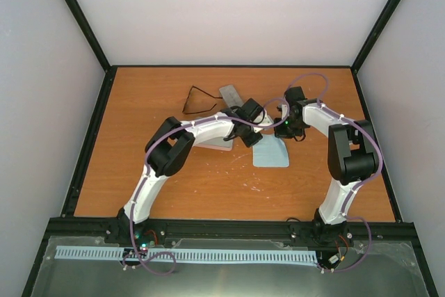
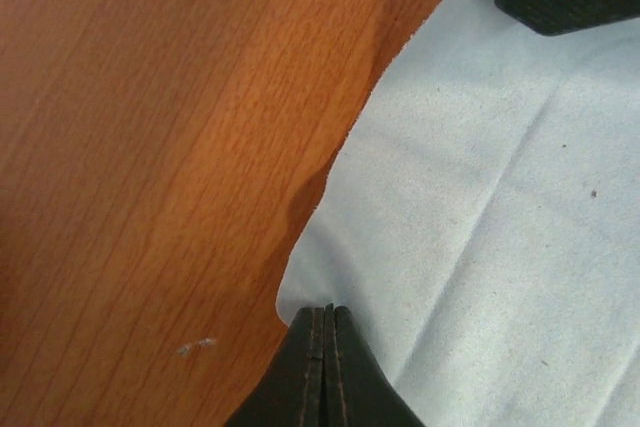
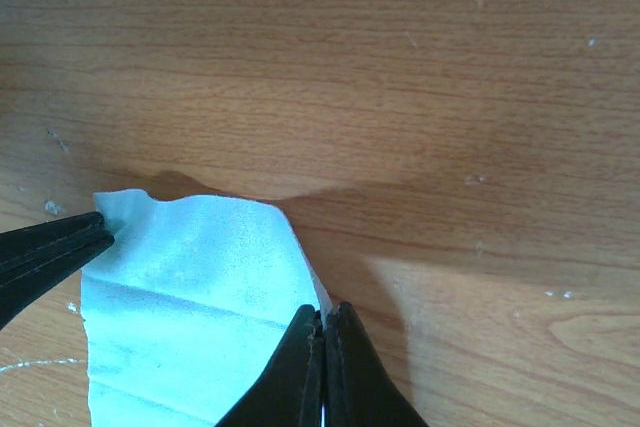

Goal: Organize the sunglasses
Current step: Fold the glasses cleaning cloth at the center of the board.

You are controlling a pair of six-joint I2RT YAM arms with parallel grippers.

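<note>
sunglasses [image 1: 199, 101]: thin black outline, slim arms, flat on table [image 1: 174, 186] far-left of centre, just beside grey case [image 1: 229, 94]; left gripper [image 2: 325, 319] and right gripper [image 3: 322, 315] both pinched tight on light-blue cloth [image 1: 271, 152] edge

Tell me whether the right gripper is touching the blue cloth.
Touching. The right wrist view shows the right gripper shut on a corner of the cloth, with the cloth's edge running in between its closed fingertips.

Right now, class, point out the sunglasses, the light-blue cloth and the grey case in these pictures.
sunglasses [image 1: 201, 101]: top external view, middle of the thin dark outline.
light-blue cloth [image 1: 272, 153]: top external view, bare centre of the cloth.
grey case [image 1: 230, 93]: top external view, its upper face.
</note>
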